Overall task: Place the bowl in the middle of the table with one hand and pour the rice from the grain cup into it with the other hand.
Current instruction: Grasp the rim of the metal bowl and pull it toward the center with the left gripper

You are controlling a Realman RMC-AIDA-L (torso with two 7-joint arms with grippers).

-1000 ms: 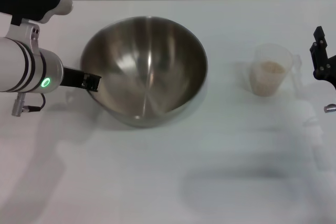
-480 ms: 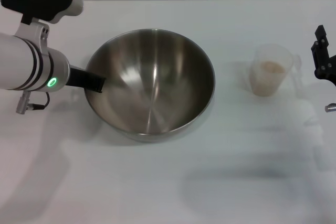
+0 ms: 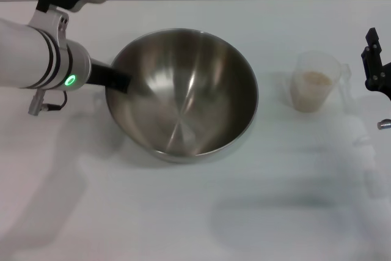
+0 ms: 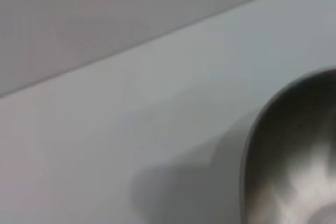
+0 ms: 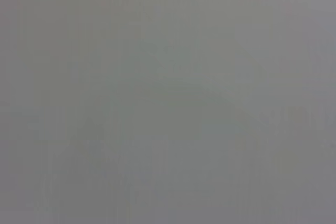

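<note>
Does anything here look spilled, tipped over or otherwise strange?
Nothing looks spilled. The rice sits inside the upright grain cup. One oddity: the bowl seems tilted, its side toward the left gripper raised where that gripper holds the rim. The right gripper is beside the cup.

Left tool (image 3: pixel 116 82) reaches in from left; right tool (image 3: pixel 374 68) sits far right.

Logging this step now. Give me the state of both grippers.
Left gripper: closed on the left rim of the bowl.
Right gripper: at the right edge, beside the cup, holding nothing; open or closed cannot be told.
</note>
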